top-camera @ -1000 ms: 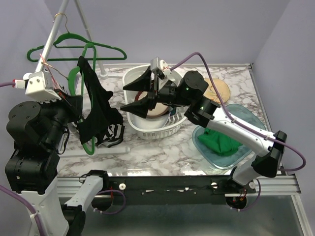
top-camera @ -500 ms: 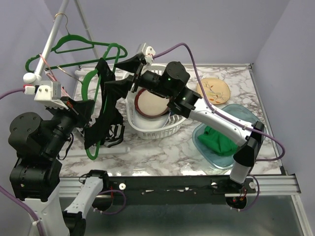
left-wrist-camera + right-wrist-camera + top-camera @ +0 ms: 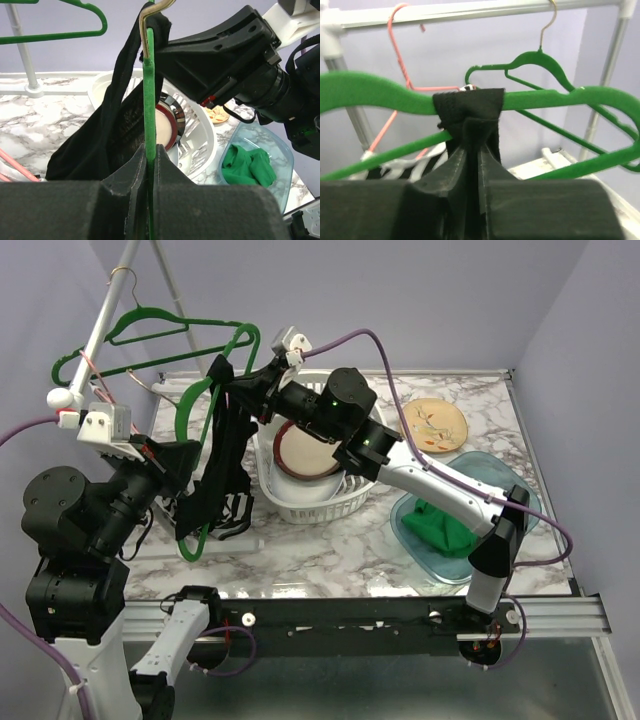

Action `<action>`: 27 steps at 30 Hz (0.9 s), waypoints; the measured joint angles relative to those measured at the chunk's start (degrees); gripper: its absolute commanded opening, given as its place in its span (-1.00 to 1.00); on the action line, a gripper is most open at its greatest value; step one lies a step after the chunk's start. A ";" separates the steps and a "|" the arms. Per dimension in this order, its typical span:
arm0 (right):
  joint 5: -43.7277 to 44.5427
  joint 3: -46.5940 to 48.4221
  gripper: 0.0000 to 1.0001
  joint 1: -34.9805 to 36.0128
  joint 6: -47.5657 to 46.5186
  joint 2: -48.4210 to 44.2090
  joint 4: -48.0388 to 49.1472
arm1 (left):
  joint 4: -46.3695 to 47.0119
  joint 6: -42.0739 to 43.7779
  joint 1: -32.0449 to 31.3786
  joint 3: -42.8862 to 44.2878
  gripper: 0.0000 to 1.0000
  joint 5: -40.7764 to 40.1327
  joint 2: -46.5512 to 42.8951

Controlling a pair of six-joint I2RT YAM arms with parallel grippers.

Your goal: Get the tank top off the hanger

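Moved leftward, right gripper (image 3: 472,148) now pinches tank top (image 3: 469,106) strap at the hanger (image 3: 365,93).

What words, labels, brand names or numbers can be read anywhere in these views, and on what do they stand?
None can be read in any view.
The black tank top, green hanger and white basket show no writing.
The plate carries coloured marks that look like decoration; too small to tell if any are letters.

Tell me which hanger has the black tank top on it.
The green hanger clamped in the left gripper; the tank top drapes over it. The other green hanger hangs bare.
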 measured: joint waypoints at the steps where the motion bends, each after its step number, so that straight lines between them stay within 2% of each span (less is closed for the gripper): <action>1: 1.40 0.35 -0.99 0.04 -1.01 0.04 -0.15 | 0.09 0.00 0.00 0.02 -1.00 0.07 0.02; 9: 13.33 8.17 -0.99 -0.15 -3.45 1.86 -3.80 | -0.11 0.02 -0.02 0.42 -1.00 -0.26 1.25; 13: 16.70 15.43 -0.99 -1.75 -1.40 4.22 -7.80 | -0.09 0.17 -0.02 0.46 -1.00 -0.22 1.97; 14: 17.73 20.00 -0.99 -4.37 0.72 6.32 -10.14 | 0.02 0.22 -0.04 0.37 -1.00 0.76 1.75; 27: 16.90 25.92 -0.99 -11.28 8.02 9.29 -19.02 | 1.40 0.57 -1.29 0.33 -1.00 7.23 0.83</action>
